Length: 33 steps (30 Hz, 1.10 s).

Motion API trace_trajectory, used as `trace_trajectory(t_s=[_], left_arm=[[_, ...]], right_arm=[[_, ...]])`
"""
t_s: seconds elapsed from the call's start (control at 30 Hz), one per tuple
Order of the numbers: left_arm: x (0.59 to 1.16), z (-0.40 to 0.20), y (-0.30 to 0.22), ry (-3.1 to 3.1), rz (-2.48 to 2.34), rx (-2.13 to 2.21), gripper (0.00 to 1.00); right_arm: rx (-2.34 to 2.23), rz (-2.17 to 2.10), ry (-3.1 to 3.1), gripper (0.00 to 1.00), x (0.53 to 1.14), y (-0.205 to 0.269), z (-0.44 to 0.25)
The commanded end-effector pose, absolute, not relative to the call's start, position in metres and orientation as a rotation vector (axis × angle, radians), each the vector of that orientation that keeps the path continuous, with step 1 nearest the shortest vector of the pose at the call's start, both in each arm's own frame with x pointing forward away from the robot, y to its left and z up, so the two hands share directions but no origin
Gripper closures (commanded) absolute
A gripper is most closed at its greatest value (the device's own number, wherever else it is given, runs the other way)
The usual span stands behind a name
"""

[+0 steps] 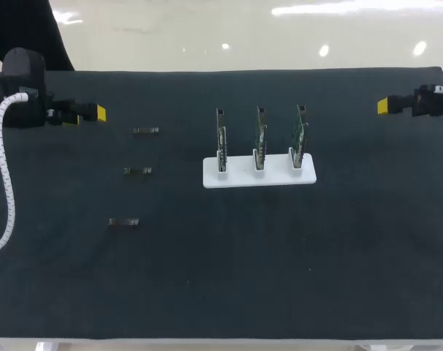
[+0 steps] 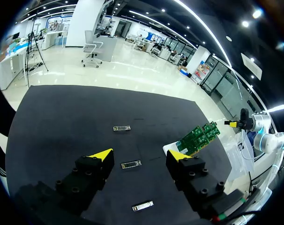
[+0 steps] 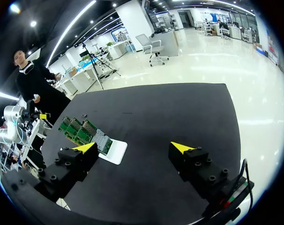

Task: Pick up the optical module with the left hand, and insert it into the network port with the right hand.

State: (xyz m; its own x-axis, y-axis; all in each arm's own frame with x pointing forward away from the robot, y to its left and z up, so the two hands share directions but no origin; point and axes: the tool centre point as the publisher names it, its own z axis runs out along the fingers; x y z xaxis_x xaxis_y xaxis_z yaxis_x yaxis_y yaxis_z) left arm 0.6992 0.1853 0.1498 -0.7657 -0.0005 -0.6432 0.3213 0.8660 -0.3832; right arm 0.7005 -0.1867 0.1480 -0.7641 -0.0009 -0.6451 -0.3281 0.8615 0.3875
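Three small metal optical modules lie in a column on the dark table's left part: a far one point(image 1: 145, 131) point(image 2: 122, 127), a middle one point(image 1: 137, 170) point(image 2: 130, 164) and a near one point(image 1: 123, 221) point(image 2: 143, 205). At the centre, a white stand point(image 1: 236, 178) point(image 3: 115, 151) holds three upright green boards point(image 1: 259, 139) point(image 2: 198, 137) point(image 3: 78, 130) with the network ports. My left gripper point(image 1: 97, 112) point(image 2: 139, 154) hovers open at the far left, above and behind the modules, holding nothing. At the far right my right gripper point(image 1: 383, 106) point(image 3: 133, 147) is open and empty, well away from the stand.
The black mat point(image 1: 229, 278) covers the whole table, with bare mat in front of the stand and to its right. A white corrugated cable point(image 1: 6, 190) hangs from my left arm along the left edge.
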Motion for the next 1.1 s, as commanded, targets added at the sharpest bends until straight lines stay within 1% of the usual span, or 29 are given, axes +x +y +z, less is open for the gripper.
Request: trace_trajectory(t_s=[0.03, 0.53, 0.73, 0.93, 1.1], left_arm=[[0.700, 0.151, 0.185, 2.377, -0.634, 0.231, 0.00], [0.700, 0.151, 0.185, 2.377, -0.634, 0.231, 0.00], [0.694, 0.146, 0.204, 2.358, -0.650, 0.418, 0.00], [0.689, 0.148, 0.209, 2.380, -0.651, 0.538, 0.00], [0.689, 0.148, 0.209, 2.380, -0.651, 0.538, 0.00]], right_arm=[[-0.232, 0.637, 2.372, 0.00, 0.700, -0.186, 0.149], [-0.232, 0.637, 2.372, 0.00, 0.700, -0.186, 0.149], [-0.232, 0.637, 2.372, 0.00, 0.700, -0.186, 0.149], [-0.232, 0.637, 2.372, 0.00, 0.700, -0.186, 0.149], [-0.232, 0.637, 2.372, 0.00, 0.700, -0.186, 0.149]])
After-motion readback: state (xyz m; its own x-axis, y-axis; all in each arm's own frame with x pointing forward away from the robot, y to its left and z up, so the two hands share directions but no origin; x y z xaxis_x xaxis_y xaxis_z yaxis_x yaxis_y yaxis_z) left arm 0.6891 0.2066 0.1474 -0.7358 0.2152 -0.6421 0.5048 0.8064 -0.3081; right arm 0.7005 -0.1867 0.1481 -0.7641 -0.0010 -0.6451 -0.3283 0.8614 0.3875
